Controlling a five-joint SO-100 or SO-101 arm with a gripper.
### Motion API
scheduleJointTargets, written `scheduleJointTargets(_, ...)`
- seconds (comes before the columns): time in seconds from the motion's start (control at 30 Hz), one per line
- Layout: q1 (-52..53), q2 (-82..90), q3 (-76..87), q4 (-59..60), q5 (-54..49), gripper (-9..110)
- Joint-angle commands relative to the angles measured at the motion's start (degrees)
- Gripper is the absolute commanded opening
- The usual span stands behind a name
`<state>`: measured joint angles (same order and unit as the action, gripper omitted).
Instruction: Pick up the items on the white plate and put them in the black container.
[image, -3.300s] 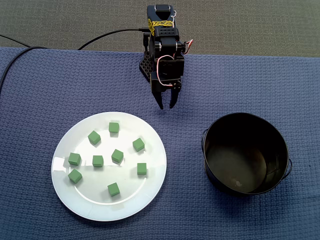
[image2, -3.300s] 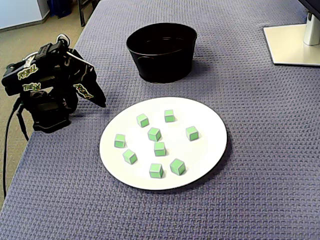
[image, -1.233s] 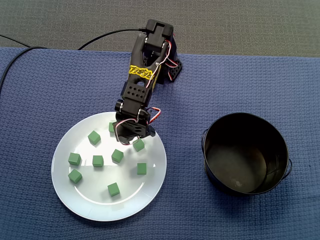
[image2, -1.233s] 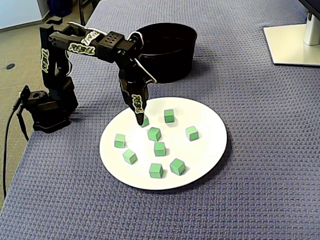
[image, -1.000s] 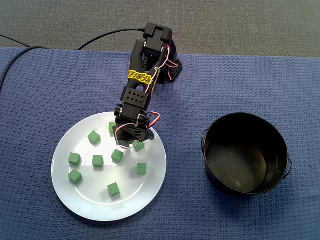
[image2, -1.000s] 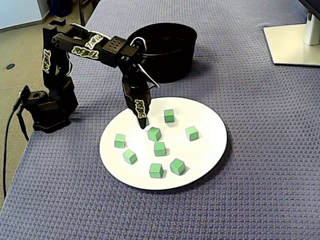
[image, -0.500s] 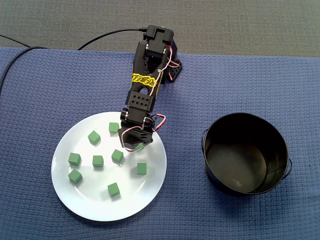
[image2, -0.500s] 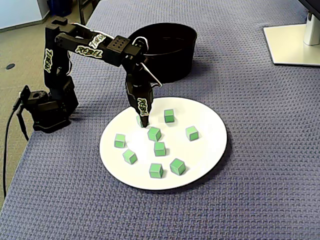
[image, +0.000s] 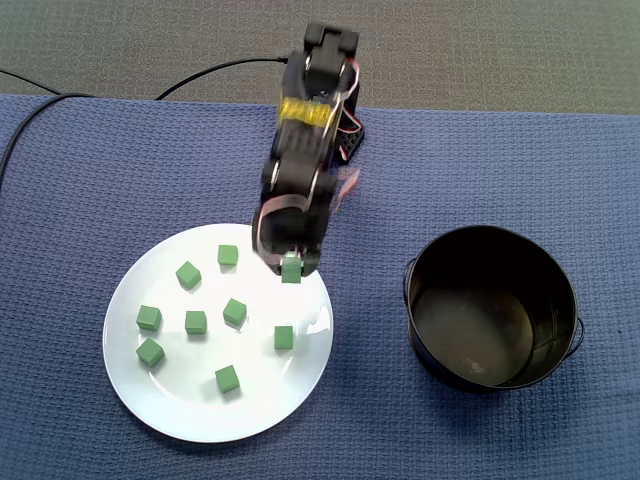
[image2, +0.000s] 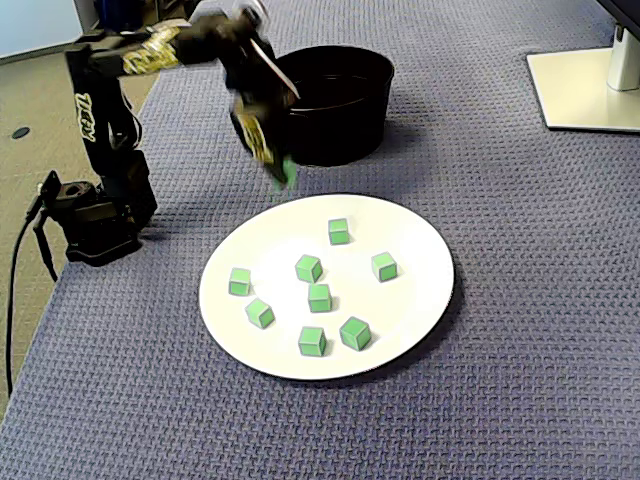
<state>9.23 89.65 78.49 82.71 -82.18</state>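
Green cube (image: 292, 272) clamped in the gripper (image: 290, 267), raised over the white plate (image: 270, 392) edge. Black container (image: 480, 335) appears empty. Eight other cubes (image: 235, 312) on the plate await transfer.

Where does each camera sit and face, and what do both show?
A fixed view: above the table, facing straight down; arm extends from the top edge, gripper holding a green cube.
A fixed view: off one table side, angled down across it; arm and base at left, gripper blurred.
Shared: gripper, cube, white plate, black container.
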Motion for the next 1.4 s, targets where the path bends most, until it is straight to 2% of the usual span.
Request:
scheduleJointTargets(0.0,-6.4,11.4,-10.0,-4.5,26.1,0)
scheduleJointTargets(0.17,-18.0,9.1,-21.4,-5.6,47.7,0)
scheduleJointTargets(0.33,-29.4,-1.4,-27.8,-4.3,66.8,0)
scheduleJointTargets(0.47,-36.4,-14.5,-30.8,-2.5,71.3,0)
scheduleJointTargets(0.67,-40.3,-27.3,-33.4,-1.5,70.1,1)
scheduleJointTargets(0.73,-40.7,-28.5,-33.5,-1.5,69.3,8)
scheduleJointTargets(0.8,-41.0,-28.8,-33.5,-1.5,68.6,24)
scheduleJointTargets(0.9,-41.0,-26.8,-33.7,-0.9,68.6,32)
scheduleJointTargets(1.1,-34.5,-11.3,-33.6,3.1,71.9,31)
scheduleJointTargets(1.37,-4.7,0.7,-23.5,1.1,75.7,29)
